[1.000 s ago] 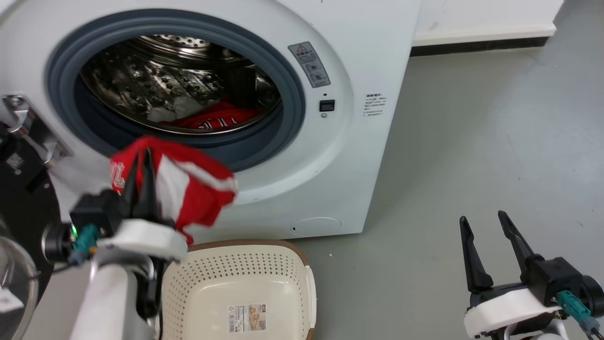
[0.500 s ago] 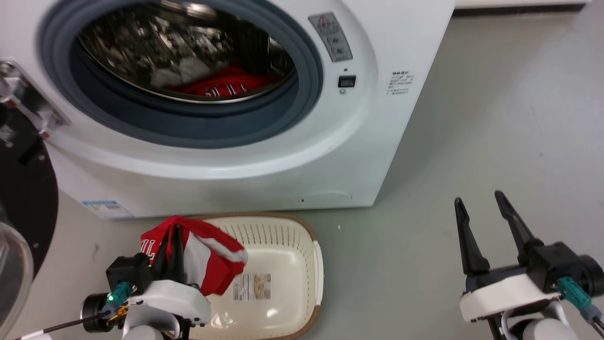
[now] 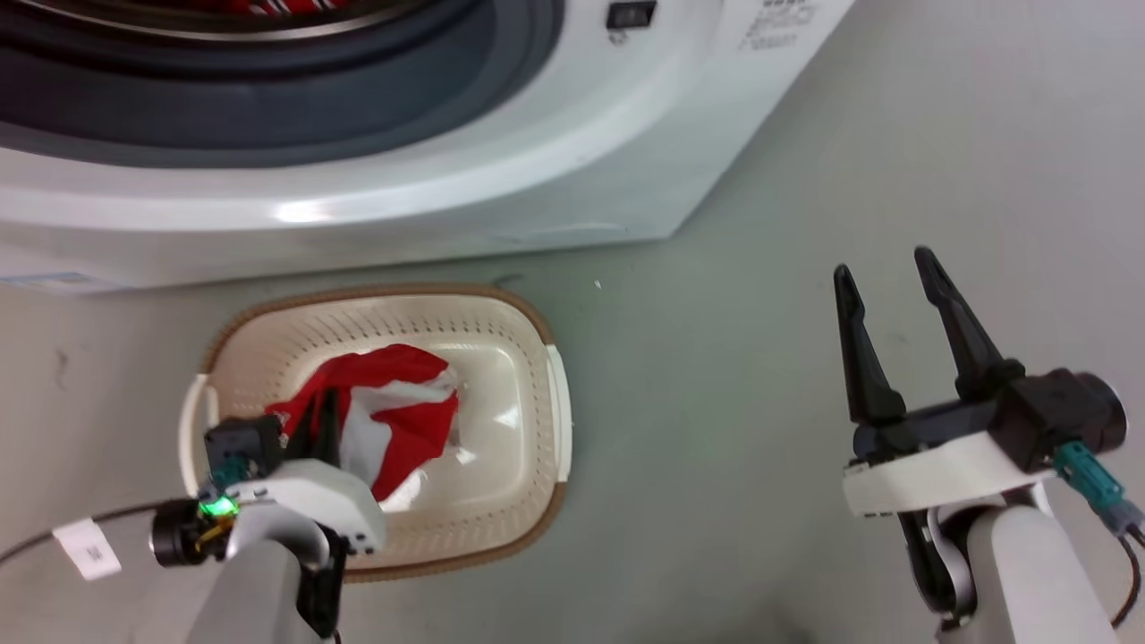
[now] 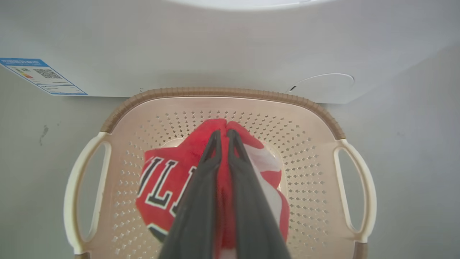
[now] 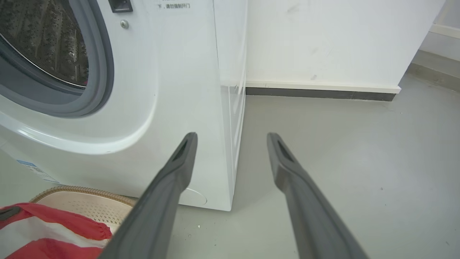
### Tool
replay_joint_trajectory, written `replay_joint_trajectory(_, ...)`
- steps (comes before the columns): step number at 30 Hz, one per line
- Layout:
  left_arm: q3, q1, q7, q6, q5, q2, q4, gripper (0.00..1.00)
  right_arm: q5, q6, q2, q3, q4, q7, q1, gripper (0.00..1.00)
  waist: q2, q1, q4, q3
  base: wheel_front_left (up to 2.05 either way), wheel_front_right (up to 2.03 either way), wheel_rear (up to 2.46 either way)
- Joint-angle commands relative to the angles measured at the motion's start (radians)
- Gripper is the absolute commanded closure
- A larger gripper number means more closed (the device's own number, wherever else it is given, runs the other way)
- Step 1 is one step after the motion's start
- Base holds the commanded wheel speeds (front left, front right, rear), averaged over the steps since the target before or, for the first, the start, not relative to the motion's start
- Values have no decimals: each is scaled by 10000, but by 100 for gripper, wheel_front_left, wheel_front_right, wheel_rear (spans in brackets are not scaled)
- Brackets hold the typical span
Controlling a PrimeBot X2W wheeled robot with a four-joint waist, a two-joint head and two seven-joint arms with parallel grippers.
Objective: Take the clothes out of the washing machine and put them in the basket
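Your robot's left gripper [image 3: 320,404] and right gripper [image 3: 881,261] each carry two long, tapering dark fingers [image 3: 953,313] on a black block [image 3: 1047,420] capped by a white shell [image 3: 930,478]. Behind them you see pale grey rounded forearms [image 3: 1020,572]. A teal connector [image 3: 1085,477] sits at each wrist; the left has a green light [image 3: 215,507] and a white-tagged cable [image 3: 36,537].

A: Where do you see the basket [image 3: 376,293]?
B: You see it on the floor [image 3: 716,402], just in front of the washing machine [image 3: 447,206].
A: And the garment [image 3: 402,394]?
B: It is inside the basket, around its middle. Your left gripper [image 4: 222,132] reaches in from the near side and pinches it.
A: Your right gripper [image 3: 881,259]?
B: Well off to the right, over the floor.
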Motion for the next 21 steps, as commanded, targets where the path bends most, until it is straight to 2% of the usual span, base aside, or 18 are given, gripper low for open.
replay_joint_trajectory(1,100,-482,-69,30,65,163,255,100,62,-7,24,109,45,-93,-384,0,0,-2,-616,1061,0,0,0)
replay_joint_trajectory(14,194,-2568,-53,260,612,847,2666,100,409,-7,27,643,147,-213,-1550,0,0,-2,-1425,3155,0,0,0)
replay_joint_trajectory(21,229,-3190,-53,424,653,1101,3726,100,630,-8,24,924,110,-214,-1789,0,0,-2,-1764,3556,0,0,0)
